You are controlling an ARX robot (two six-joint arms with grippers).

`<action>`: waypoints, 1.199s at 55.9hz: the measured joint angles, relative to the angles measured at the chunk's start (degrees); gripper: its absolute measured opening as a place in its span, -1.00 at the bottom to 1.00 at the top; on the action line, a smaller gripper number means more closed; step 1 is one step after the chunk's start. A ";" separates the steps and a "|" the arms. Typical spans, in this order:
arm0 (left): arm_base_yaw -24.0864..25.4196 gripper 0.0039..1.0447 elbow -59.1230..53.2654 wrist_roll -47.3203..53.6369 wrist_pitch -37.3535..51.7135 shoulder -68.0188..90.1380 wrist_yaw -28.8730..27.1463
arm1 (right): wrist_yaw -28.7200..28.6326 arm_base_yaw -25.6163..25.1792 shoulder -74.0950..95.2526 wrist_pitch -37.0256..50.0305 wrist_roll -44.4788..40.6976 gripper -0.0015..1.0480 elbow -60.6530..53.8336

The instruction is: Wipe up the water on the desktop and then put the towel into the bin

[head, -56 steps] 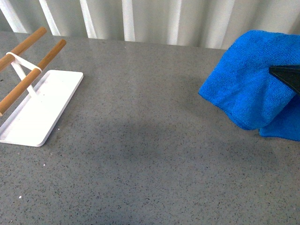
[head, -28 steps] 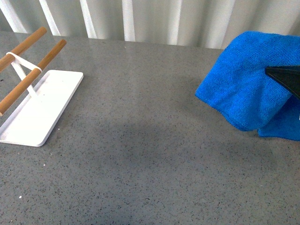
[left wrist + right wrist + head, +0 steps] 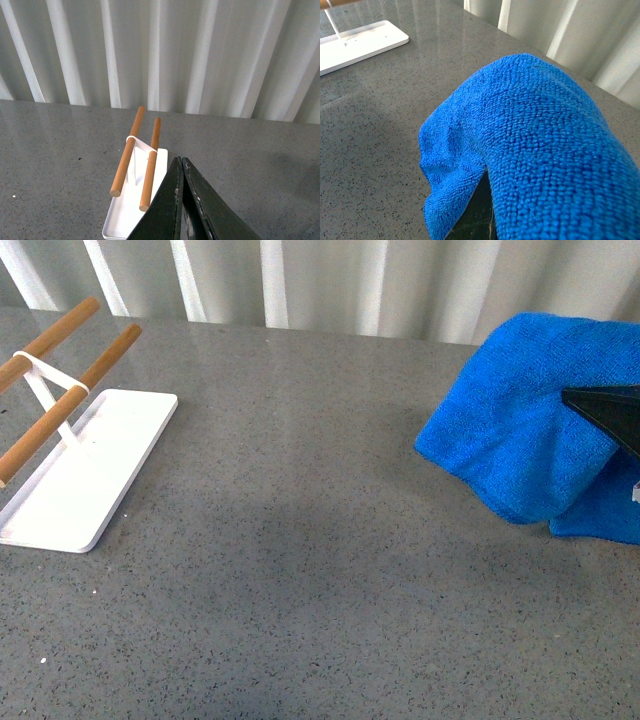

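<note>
The bright blue towel (image 3: pixel 515 430) hangs at the right over the grey speckled desktop (image 3: pixel 300 580), draped over my right gripper (image 3: pixel 568 397), which is shut on it. In the right wrist view the towel (image 3: pixel 545 140) covers nearly all of that gripper; only a dark strip of a finger (image 3: pixel 479 212) shows under the fold. My left gripper (image 3: pixel 179 160) is shut with nothing in it, held above the desktop (image 3: pixel 260 165) near the white tray. I can make out no water on the desktop. The bin is out of view.
A flat white tray (image 3: pixel 95 465) carrying two wooden rods (image 3: pixel 70 390) on a white stand lies at the desktop's left side; the same tray (image 3: pixel 122 220) and rods (image 3: pixel 127 157) show below my left gripper. A white pleated curtain (image 3: pixel 330 280) backs the desktop.
The towel and my right gripper have shifted slightly left and a little lower. The tray and rods have not moved.
</note>
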 joint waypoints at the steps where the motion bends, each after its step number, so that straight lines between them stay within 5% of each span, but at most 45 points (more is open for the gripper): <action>1: 0.00 -0.93 0.00 0.00 -0.42 -0.42 0.00 | 0.00 0.07 0.00 0.00 0.00 -0.93 0.00; 11: 0.00 -0.93 0.00 0.02 -11.28 -9.42 -0.02 | 0.50 0.48 0.00 0.00 0.02 -0.93 0.00; 27: 0.00 -0.93 0.00 0.00 -11.87 -11.50 0.00 | 3.56 0.98 1.31 -2.32 0.72 -0.93 1.29; 53: 0.00 0.83 0.00 0.02 -11.91 -11.52 0.00 | 18.67 3.85 24.83 -23.32 14.05 -0.93 21.99; 67: 0.00 0.88 0.00 0.11 -11.91 -11.52 0.00 | 20.17 2.12 29.16 -25.62 16.68 -0.93 24.65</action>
